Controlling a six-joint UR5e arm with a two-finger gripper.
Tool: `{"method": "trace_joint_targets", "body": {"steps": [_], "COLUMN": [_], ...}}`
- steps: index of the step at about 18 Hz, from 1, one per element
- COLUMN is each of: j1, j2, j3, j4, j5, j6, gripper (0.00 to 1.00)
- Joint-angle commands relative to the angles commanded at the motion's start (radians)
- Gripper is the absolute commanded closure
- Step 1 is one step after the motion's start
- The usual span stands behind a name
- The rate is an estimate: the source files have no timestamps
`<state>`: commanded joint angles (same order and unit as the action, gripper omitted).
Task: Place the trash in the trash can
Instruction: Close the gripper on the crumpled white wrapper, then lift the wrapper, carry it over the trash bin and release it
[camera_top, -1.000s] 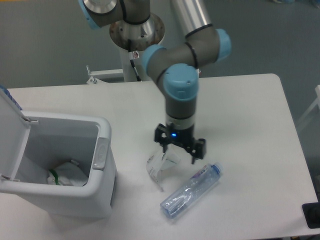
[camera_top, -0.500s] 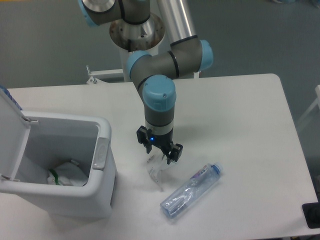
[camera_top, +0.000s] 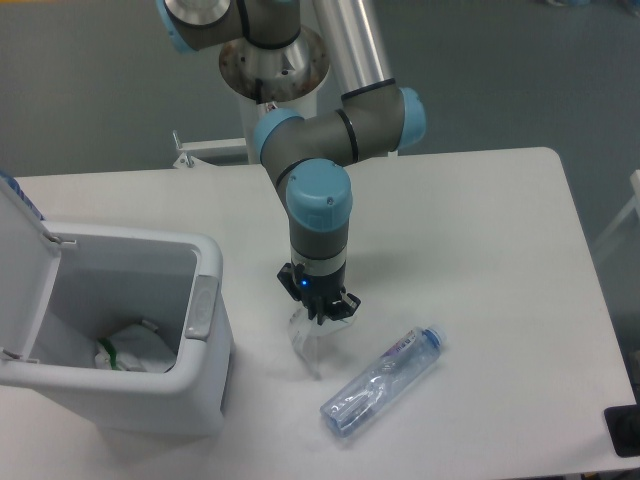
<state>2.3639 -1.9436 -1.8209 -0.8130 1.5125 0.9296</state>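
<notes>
I am pressing my pincer (camera_top: 320, 311) down over the wrapper (camera_top: 308, 336) on the table (camera_top: 480, 230), apparently pinched on its top, wanting firm grip before lifting.

The trash can (camera_top: 150, 400) is smooth white plastic with a soft sheen and a grey latch tab (camera_top: 202, 308). Right of it, the wrapper (camera_top: 308, 340) is thin, clear, crinkled film. Further right, the bottle (camera_top: 382, 382) is glossy clear plastic with a bluish label. The table (camera_top: 480, 230) beneath looks matt white. The gripper (camera_top: 321, 307) above the wrapper is matt black.
</notes>
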Motion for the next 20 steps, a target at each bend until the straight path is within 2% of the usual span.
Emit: {"method": "trace_joint_targets", "body": {"steps": [17, 20], "j1": [0.011, 0.034], "j2": [0.009, 0.012], "j3": [0.037, 0.048], "j4": [-0.011, -0.011], "j5": [-0.020, -0.035], "j6": [-0.011, -0.014], "gripper": [0.98, 0.98]}}
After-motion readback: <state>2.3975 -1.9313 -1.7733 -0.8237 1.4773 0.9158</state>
